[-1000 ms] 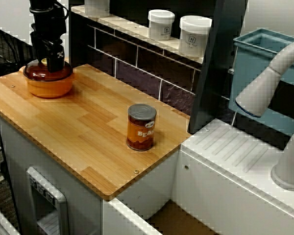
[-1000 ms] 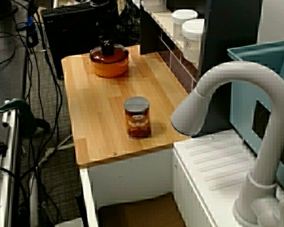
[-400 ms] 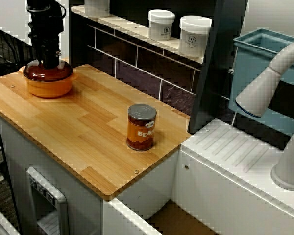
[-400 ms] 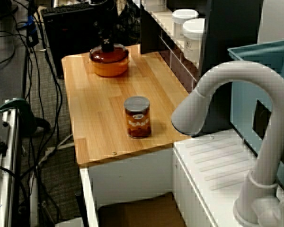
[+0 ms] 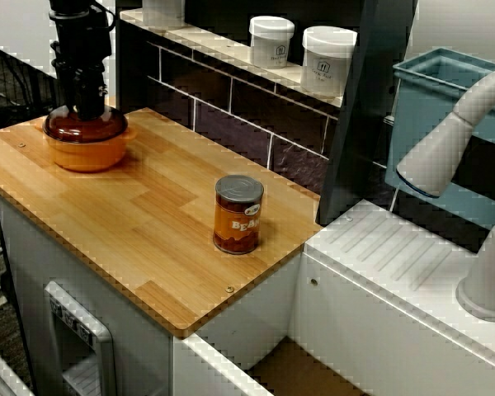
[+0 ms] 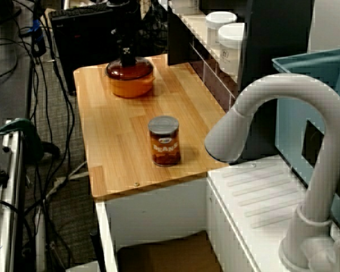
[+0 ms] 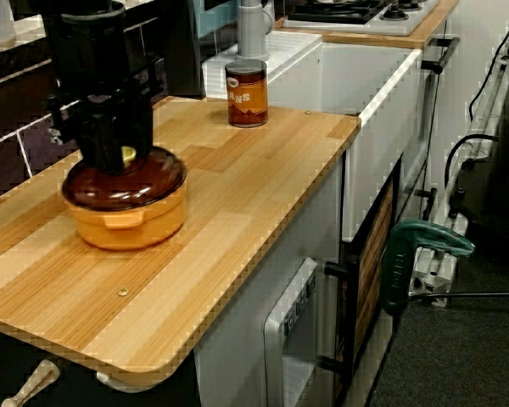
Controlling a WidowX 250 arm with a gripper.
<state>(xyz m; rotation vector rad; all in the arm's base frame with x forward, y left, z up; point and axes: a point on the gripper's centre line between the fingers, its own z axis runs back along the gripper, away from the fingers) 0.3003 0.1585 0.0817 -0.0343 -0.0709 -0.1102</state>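
An orange pot (image 5: 84,152) with a dark brown glass lid (image 5: 87,129) stands at the left end of the wooden counter (image 5: 140,214). My black gripper (image 5: 87,112) comes straight down onto the lid, its fingers closed around the small yellow knob (image 7: 128,155). The view from the sink side shows the same gripper (image 6: 126,56) over the pot (image 6: 130,86). In the view from the counter's far end, the gripper (image 7: 119,158) hides most of the knob. A brown bean can (image 5: 238,214) stands upright near the counter's right end, well apart from the pot.
Two white jars (image 5: 271,41) (image 5: 327,59) sit on a ledge above the dark tiled back wall. A white faucet (image 5: 445,140), a ridged drainboard (image 5: 396,247) and a blue bin (image 5: 445,82) lie to the right. A green clamp (image 7: 416,254) stands beside the cabinet.
The pot with its lid has shifted slightly along the counter toward the can, together with the gripper, which now stands straighter over the knob.
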